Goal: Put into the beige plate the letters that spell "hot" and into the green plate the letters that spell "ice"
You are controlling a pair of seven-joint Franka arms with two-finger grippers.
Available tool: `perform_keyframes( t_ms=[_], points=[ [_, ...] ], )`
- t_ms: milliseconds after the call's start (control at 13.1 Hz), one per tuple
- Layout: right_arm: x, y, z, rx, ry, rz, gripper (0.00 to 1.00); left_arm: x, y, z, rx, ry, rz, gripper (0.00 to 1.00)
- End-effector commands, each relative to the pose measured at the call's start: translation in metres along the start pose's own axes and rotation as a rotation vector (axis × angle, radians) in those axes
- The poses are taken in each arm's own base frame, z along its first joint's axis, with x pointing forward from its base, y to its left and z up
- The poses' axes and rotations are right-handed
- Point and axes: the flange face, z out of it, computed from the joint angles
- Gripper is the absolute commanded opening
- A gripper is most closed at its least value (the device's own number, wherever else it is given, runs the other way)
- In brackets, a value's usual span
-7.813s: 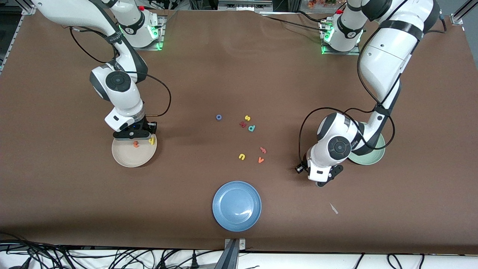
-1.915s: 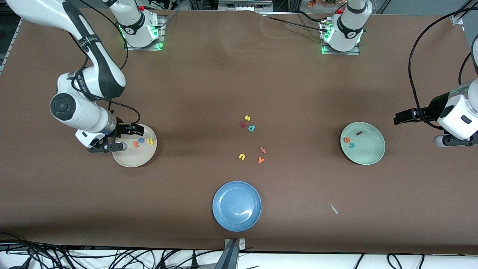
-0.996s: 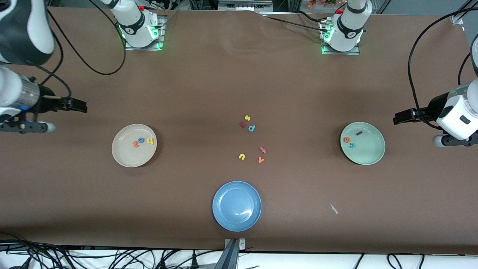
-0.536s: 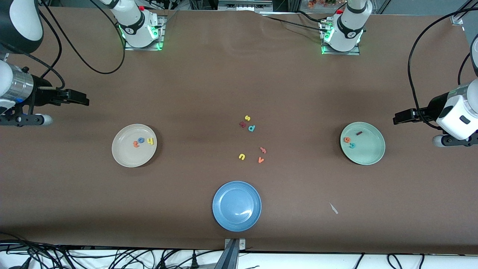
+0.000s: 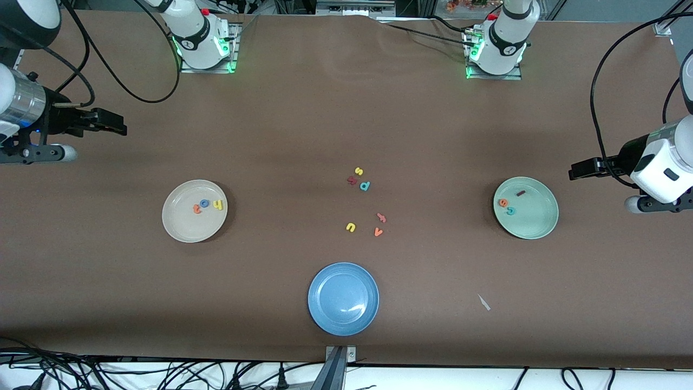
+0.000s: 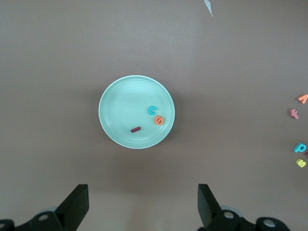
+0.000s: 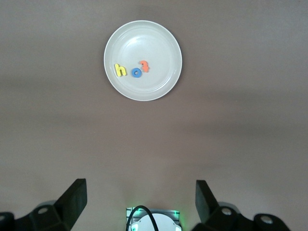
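The beige plate (image 5: 194,210), round and cream with a raised rim, lay on the brown counter (image 5: 346,124) and carried the yellow "h" (image 5: 218,205), the blue ring "o" (image 5: 204,203) and the orange "t" (image 5: 196,208) side by side in a short row. The right pincer (image 7: 139,192) hung in the air at the right arm's end of the counter, well apart from that plate, its fingers (image 7: 73,196) spread wide and holding nothing.

The green plate (image 5: 536,219), pale mint and of the same shape, held the dark red bar "i" (image 5: 521,193), with the orange "e" (image 5: 503,202) and the teal "c" (image 5: 510,210) touching each other near its rim. The left pincer (image 6: 142,199) hung off the left arm's end, clear of the plate, also wide open and empty.

Between the two plates, well away from both pincers, a few loose letters lay scattered: yellow "s" (image 5: 358,171), teal "p" (image 5: 365,186), yellow "u" (image 5: 351,227) and orange "v" (image 5: 378,232). A blue plate (image 5: 343,298) sat nearest the front camera. Two other letters, both reddish, lay among the loose ones.
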Motion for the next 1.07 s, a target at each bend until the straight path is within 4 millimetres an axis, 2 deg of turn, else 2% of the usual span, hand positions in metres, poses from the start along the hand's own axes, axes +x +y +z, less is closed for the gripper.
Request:
perform_keyframes(
  t_ms=[0, 536, 996],
  points=[
    [-0.0092, -0.0003, -0.0026, -0.021, -0.002, -0.019, 1.0, -0.0039, -0.0014, -0.001, -0.022, -0.007, 0.018, 0.99],
    [-0.006, -0.0038, -0.007, -0.034, 0.009, -0.019, 1.0, -0.004, -0.0004, -0.0009, -0.022, -0.007, 0.02, 0.99],
    [-0.0064, 0.0045, -0.0121, -0.032, 0.019, -0.011, 1.0, -0.0041, 0.0005, -0.0009, -0.022, -0.007, 0.021, 0.99]
  ],
)
